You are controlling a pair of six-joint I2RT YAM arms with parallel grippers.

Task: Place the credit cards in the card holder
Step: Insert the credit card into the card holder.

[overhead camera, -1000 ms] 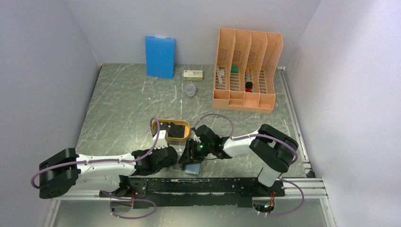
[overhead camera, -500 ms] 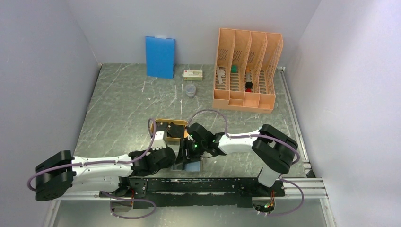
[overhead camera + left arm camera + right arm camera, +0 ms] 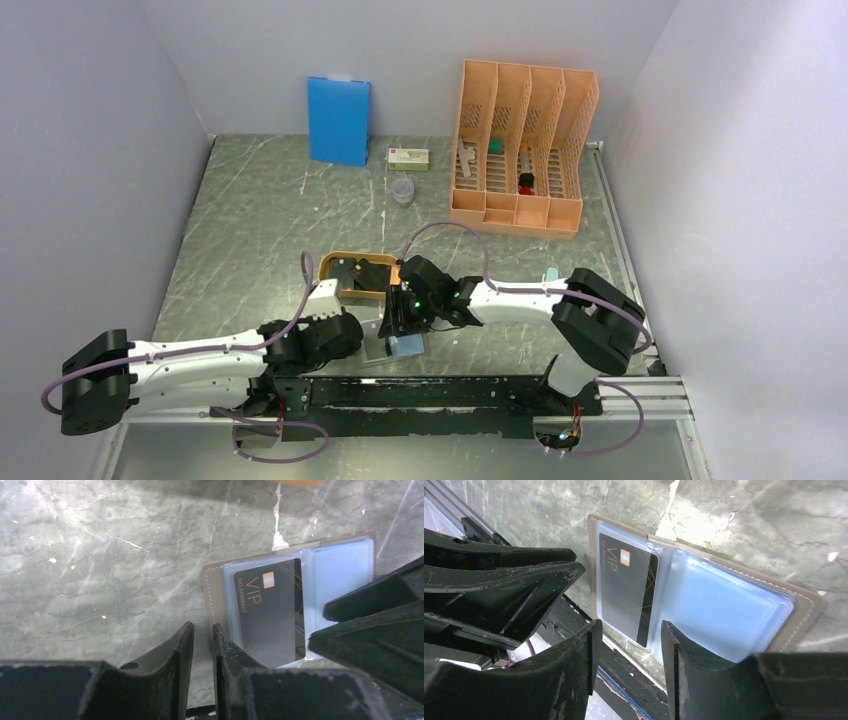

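Note:
The card holder lies open near the table's front edge, its pale blue pockets facing up. One black VIP credit card sits in its left pocket, one end sticking out. My right gripper hovers open over that end, with its fingers apart on either side and not touching it. My left gripper is at the holder's left edge, with only a narrow gap and bare table between its jaws. More dark credit cards lie in the orange tray.
A blue board leans on the back wall. Near it stand a small box, a clear cup and the orange file rack. The black base rail runs just in front of the holder.
My right gripper has stayed over the holder and its jaws have widened. The left arm has drawn back to the left. The card stays in the pocket.

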